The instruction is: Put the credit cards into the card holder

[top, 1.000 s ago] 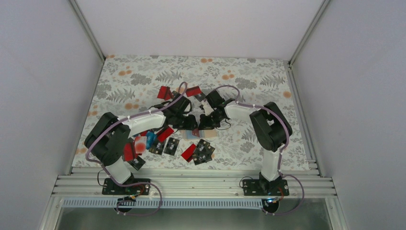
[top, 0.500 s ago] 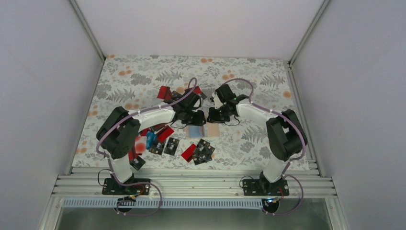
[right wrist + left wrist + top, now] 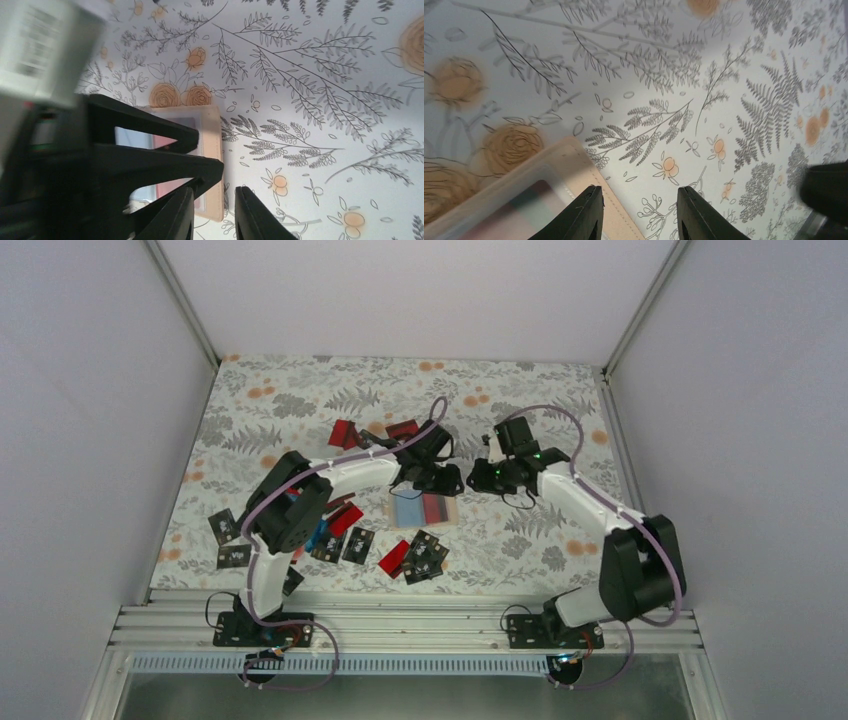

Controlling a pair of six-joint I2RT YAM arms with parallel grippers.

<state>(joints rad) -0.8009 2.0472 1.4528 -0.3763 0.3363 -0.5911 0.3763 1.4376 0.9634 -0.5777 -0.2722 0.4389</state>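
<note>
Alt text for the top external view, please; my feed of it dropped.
The card holder lies open at the middle of the table, with the left tool and right tool poised just beyond it, tips facing each other. Red and black credit cards lie scattered on its near side and to its left.

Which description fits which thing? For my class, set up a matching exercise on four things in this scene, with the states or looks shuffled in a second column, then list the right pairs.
Things
1. card holder
2. credit cards
3. left gripper
4. tablecloth

Descriptions
A. scattered loose, red and black
B. floral print
C. lying open and flat
D. jaws apart, nothing between them

Pairs: 1-C, 2-A, 3-D, 4-B
</note>
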